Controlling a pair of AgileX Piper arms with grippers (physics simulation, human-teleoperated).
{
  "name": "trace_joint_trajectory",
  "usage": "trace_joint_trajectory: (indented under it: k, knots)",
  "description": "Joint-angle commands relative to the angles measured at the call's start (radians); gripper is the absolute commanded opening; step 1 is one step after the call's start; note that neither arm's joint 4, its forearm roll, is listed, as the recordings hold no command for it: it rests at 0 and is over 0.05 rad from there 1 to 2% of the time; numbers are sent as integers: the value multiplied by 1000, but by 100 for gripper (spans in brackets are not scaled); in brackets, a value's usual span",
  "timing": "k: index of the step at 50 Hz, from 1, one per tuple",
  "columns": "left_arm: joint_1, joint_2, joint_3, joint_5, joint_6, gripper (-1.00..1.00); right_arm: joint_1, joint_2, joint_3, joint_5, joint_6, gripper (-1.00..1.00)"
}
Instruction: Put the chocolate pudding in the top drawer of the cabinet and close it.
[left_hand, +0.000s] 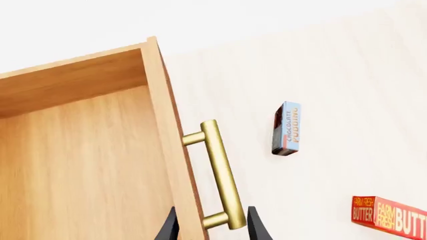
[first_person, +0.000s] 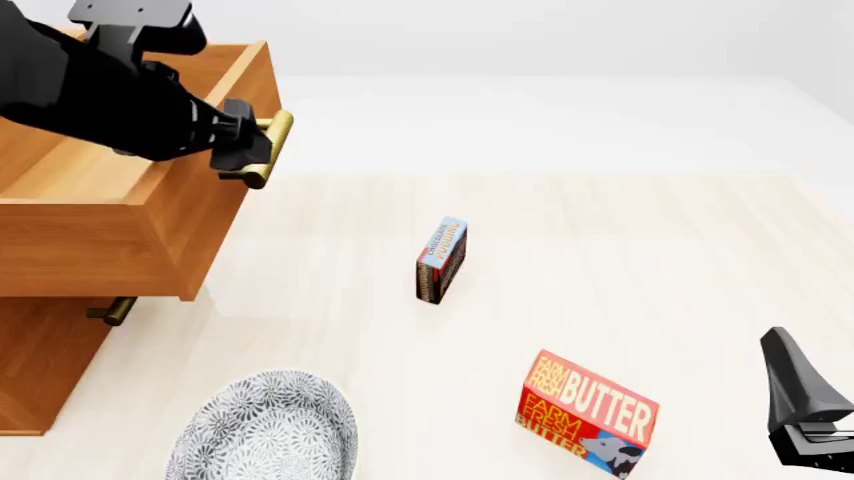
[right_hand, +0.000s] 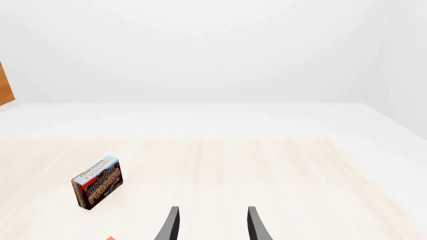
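So the left gripper (first_person: 251, 150) is at the brass handle (first_person: 271, 148) of the top drawer (first_person: 160, 215), fingers either side of the bar, though I can't tell if they're actually pinching it. The drawer is pulled out of the cabinet (first_person: 40, 360). The right gripper (right_hand: 212, 225) has its fingers spread apart, holding nothing, low over the table (first_person: 641, 250). The chocolate pudding (first_person: 442, 259) stands on edge mid-table, well apart from both grippers. A butter box (first_person: 587, 412) and a patterned plate (first_person: 267, 432) lie nearer the camera.
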Motion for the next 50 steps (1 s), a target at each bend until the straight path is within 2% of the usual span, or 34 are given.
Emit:
trace_joint_trajectory:
  k: [1, 16, 28, 37, 40, 43, 45, 47, 49, 50]
  knots:
    - [-84, -25, -138, -26, 87, 100, 0, 0, 0, 0, 0, 100]
    - [-109, -85, -173, 7, 133, 100, 0, 0, 0, 0, 0, 100]
    - [-123, -149, -163, 25, 151, 100, 0, 0, 0, 0, 0, 100]
    - [-177, -223, -102, -2, 133, 100, 0, 0, 0, 0, 0, 100]
    - [-194, -258, -56, -28, 129, 100, 0, 0, 0, 0, 0, 100]
    - [-211, -299, -29, -44, 141, 100, 0, 0, 0, 0, 0, 100]
    - [-233, -333, 5, -60, 174, 100, 0, 0, 0, 0, 0, 100]
    - [-250, -370, 42, -79, 159, 100, 1, 0, 0, 0, 0, 100]
    - [-255, -386, 62, -89, 174, 100, 0, 0, 0, 0, 0, 100]
    - [-275, -421, 102, -107, 182, 100, 0, 0, 0, 0, 0, 100]
